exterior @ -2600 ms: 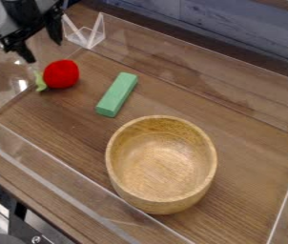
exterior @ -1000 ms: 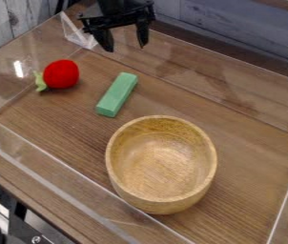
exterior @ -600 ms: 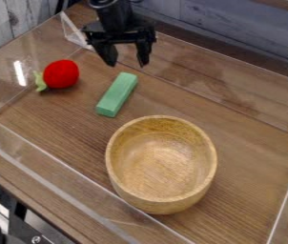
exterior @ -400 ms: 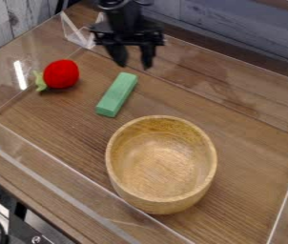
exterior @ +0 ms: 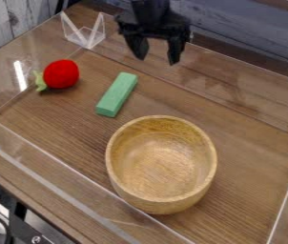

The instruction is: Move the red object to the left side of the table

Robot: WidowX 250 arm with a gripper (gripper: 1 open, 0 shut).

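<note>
No readable text or labels anywhere.

arm [exterior: 144,8] cut off at top edge

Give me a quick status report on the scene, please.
Tool open, empty. Red object at table's left. Green block beside it.

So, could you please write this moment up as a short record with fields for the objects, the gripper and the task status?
red object: on the table, near its left edge, touching nothing else
green block: lying flat, to the right of the red object, apart from it
wooden bowl: upright, empty, nearest the camera
gripper: open, empty, above the far side of the table, beyond the green block
task status: red object already lies on the left side, not held
</note>
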